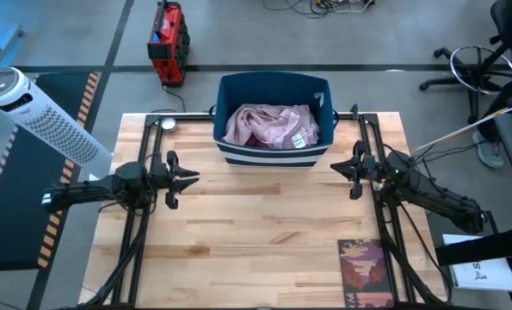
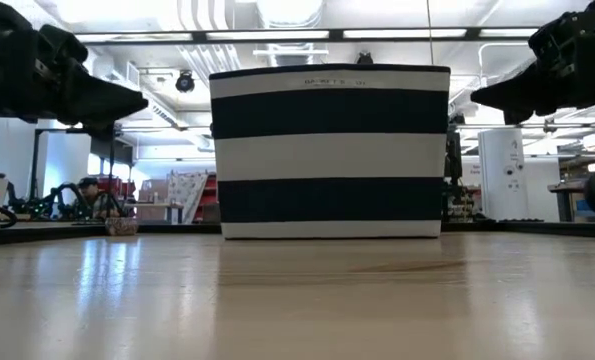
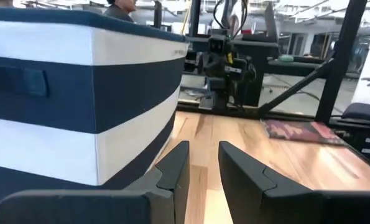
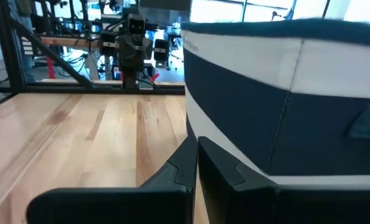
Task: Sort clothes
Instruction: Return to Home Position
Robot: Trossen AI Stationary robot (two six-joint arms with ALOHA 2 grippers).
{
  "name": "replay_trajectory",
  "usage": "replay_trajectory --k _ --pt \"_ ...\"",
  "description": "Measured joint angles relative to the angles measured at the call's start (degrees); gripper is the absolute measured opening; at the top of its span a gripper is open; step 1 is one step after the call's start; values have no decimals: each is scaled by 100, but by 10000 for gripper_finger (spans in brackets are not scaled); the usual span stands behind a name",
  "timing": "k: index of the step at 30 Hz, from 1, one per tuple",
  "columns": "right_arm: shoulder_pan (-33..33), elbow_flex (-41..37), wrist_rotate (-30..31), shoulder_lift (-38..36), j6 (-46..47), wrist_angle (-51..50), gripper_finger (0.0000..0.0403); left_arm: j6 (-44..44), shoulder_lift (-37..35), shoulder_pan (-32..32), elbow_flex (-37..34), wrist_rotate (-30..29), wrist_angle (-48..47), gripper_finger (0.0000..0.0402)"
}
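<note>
Since clothes (image 1: 268,125) fill bin (image 1: 273,156) at 12 o'clock, arms idle: left pincer (image 1: 192,178) at 9 apart, right pincer (image 1: 336,167) at 3 together

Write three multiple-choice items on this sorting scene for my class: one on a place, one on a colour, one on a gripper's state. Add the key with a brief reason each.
1. Where on the table does the striped bin stand? A) centred at one long edge B) at a corner C) under the right arm
2. What colour is the garment on top in the bin? A) teal B) mauve-pink C) black
3. How is the right gripper? A) shut on a sock B) wide open C) shut, empty
Key: 1 A, the high view shows it mid-edge; 2 B, pink cloth fills the bin's opening; 3 C, its fingers touch with nothing between, while the left gripper shows a gap.
</note>
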Motion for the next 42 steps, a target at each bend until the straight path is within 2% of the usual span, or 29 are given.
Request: replay_trajectory --k 5,14,20,28,31,35,40,42 --pt "0 -395 328 3 241 804 0 101 19 0 1 -31 40 74" --pt "430 -392 613 129 357 1531 0 129 12 0 -2 -158 21 74" --pt "1022 -395 1070 118 355 1135 0 159 6 0 -2 -270 10 74" --pt "1748 -397 1298 111 397 641 0 145 9 0 -4 -273 -27 74" --pt "1825 -399 1549 111 294 597 0 167 2 2 -4 -385 -6 74" --pt "1826 -399 1554 126 355 592 0 186 7 4 -7 -397 3 74" --pt "1826 -401 1515 126 391 594 0 61 34 -7 -7 106 -13 74" --pt "1824 -403 1515 126 360 592 0 58 50 -4 -7 123 -42 74"
